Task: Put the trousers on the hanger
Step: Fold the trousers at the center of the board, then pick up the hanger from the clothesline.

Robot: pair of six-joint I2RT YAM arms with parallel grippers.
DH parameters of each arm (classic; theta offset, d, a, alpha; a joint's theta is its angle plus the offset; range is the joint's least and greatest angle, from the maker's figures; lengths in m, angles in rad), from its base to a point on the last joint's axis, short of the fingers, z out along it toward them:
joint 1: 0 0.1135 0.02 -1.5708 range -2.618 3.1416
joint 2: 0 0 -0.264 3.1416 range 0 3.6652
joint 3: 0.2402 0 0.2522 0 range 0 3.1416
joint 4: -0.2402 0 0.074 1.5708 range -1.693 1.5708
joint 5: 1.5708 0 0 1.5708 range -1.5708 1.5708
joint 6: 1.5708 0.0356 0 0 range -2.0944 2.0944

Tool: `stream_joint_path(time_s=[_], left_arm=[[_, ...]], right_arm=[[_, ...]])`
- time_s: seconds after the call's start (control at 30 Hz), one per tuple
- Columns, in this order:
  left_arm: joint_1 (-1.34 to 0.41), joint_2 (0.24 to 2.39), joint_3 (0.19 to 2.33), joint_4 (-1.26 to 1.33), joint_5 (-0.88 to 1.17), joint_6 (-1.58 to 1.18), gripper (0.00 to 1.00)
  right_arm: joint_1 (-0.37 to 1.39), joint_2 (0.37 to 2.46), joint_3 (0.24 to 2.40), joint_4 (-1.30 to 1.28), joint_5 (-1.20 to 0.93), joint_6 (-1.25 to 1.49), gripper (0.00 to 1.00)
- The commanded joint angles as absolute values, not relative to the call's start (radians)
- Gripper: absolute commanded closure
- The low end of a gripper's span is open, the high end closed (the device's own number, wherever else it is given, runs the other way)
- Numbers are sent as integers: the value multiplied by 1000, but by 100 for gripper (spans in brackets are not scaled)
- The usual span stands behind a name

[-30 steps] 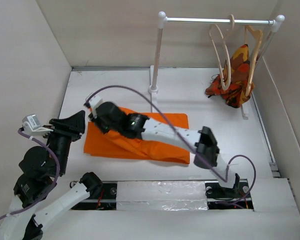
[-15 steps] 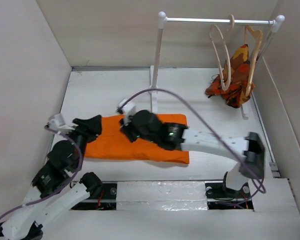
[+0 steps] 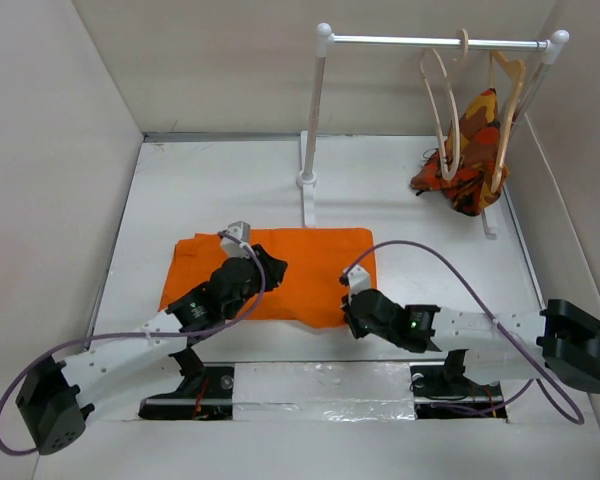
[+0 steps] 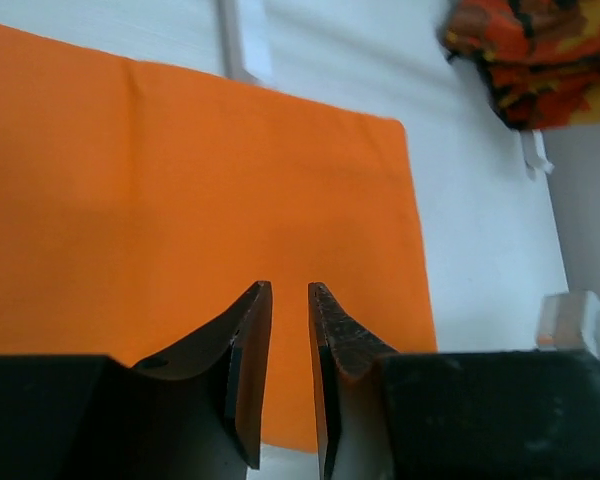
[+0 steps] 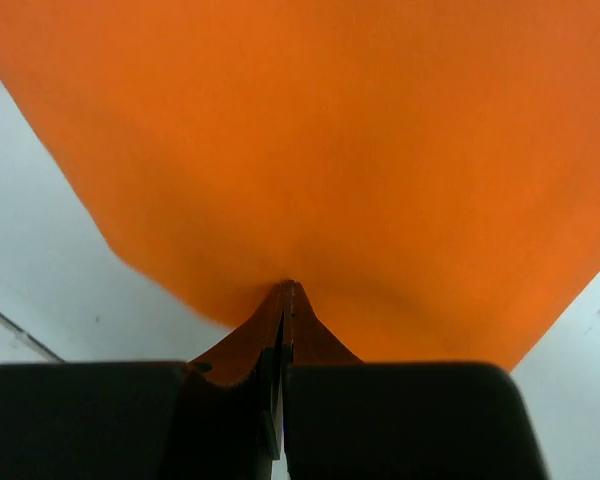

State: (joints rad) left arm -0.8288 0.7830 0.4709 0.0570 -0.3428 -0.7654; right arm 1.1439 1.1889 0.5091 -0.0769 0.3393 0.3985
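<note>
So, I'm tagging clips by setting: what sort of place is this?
Probably a robot test cell: plain white walls box in a white table, with a small clothes rack, and a left arm and right arm bolted at its near edge over orange trousers.

Left hand (image 4: pixel 290 290) ajar, right hand (image 5: pixel 283 285) closed

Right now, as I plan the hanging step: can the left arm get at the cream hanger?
Probably not. The hanger hangs a little right of the rail's middle, while the left gripper sits low over the trousers, well to the left. That diagonal stretch looks too long for it.
</note>
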Motion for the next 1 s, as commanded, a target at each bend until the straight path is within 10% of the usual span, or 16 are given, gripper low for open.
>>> stream_joint_path(time_s=[0.0, 0.23, 0.73, 0.8, 0.9, 0.97], left_arm=[[-928, 849, 448, 271, -290, -773, 82], [-1184, 1078, 509, 262, -492, -785, 83], [-1233, 1149, 344, 399, -455, -853, 90], [-1252, 1099, 348, 350, -501, -848, 90], [-1298, 1014, 362, 289, -550, -841, 90], [-1321, 973, 364, 249, -577, -842, 90]], right_arm=[[1204, 1102, 407, 35, 391, 579, 100], [1252, 1054, 325, 23, 422, 684, 100], [1001, 644, 1072, -407, 922, 33, 98], [907, 689, 1144, -350, 899, -125, 90], [692, 836, 1348, -414, 737, -211, 37], [576, 923, 1466, -437, 634, -236, 23]])
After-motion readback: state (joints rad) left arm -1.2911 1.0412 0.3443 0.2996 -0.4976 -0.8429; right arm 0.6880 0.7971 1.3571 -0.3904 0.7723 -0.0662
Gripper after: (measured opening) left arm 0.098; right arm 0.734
